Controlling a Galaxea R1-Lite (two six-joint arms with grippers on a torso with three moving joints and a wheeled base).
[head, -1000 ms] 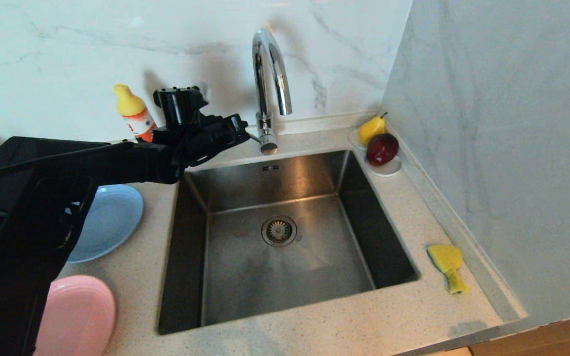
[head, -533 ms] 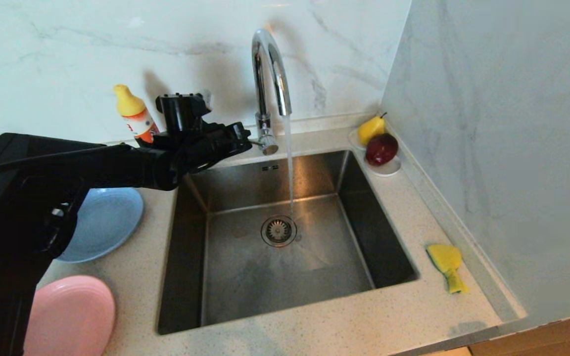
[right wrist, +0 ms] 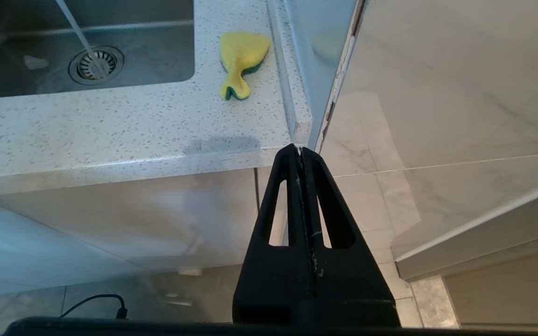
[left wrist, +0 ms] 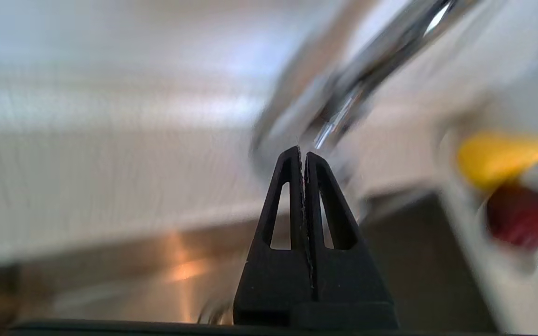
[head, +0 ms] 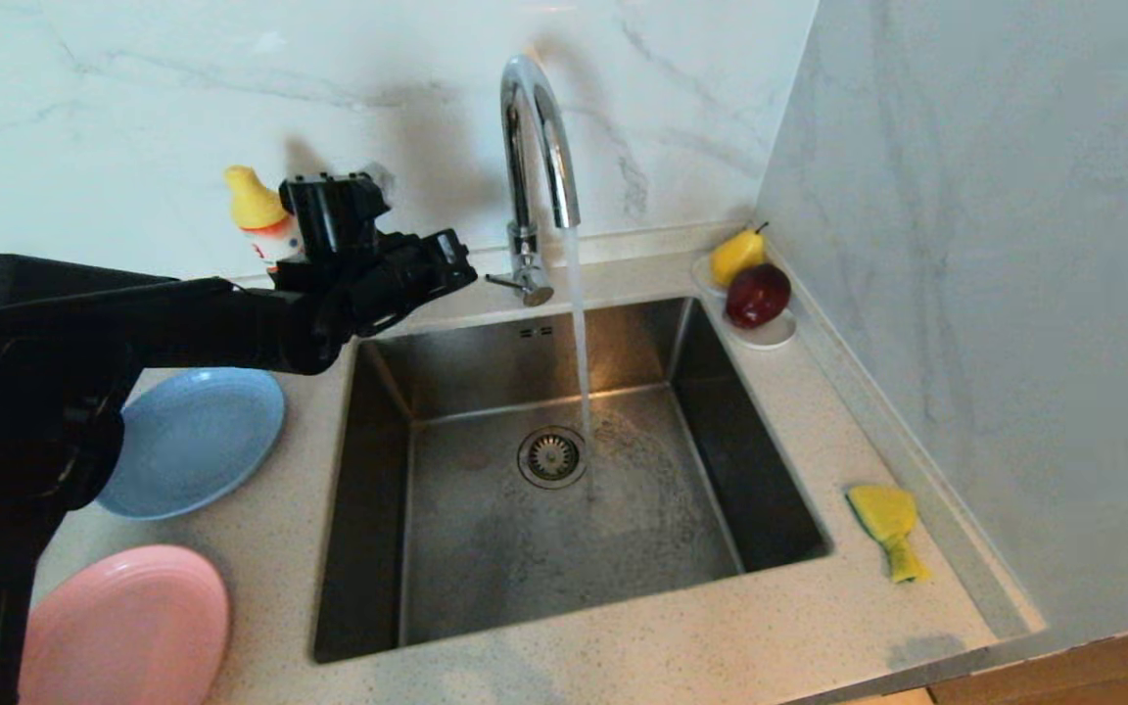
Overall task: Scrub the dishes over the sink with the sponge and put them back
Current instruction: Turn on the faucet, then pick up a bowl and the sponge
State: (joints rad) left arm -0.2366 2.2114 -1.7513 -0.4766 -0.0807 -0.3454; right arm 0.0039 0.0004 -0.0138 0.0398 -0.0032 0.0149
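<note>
Water runs from the chrome tap (head: pixel 537 147) into the sink (head: pixel 564 548), so the task stands at its opening step: nothing is scrubbed yet. The left gripper (head: pixel 461 266), fingers pressed together and holding nothing, hangs just beside the tap's side lever. The light-blue plate (head: pixel 197 441) and the pink plate (head: pixel 128 622) lie on the surface (head: pixel 260 587) left of the basin; no bowl is visible. The sponge (head: pixel 885 524) lies on the right side, well apart from both grippers.

The next move probably calls for opening a gripper and picking up a plate or the sponge.

The right wrist view alone shows the right gripper (right wrist: pixel 300 150), closed and empty, parked out past the surface's front edge, with the sponge's green layer. The left wrist view gives the tap up close, with the fruit and part of the basin.
</note>
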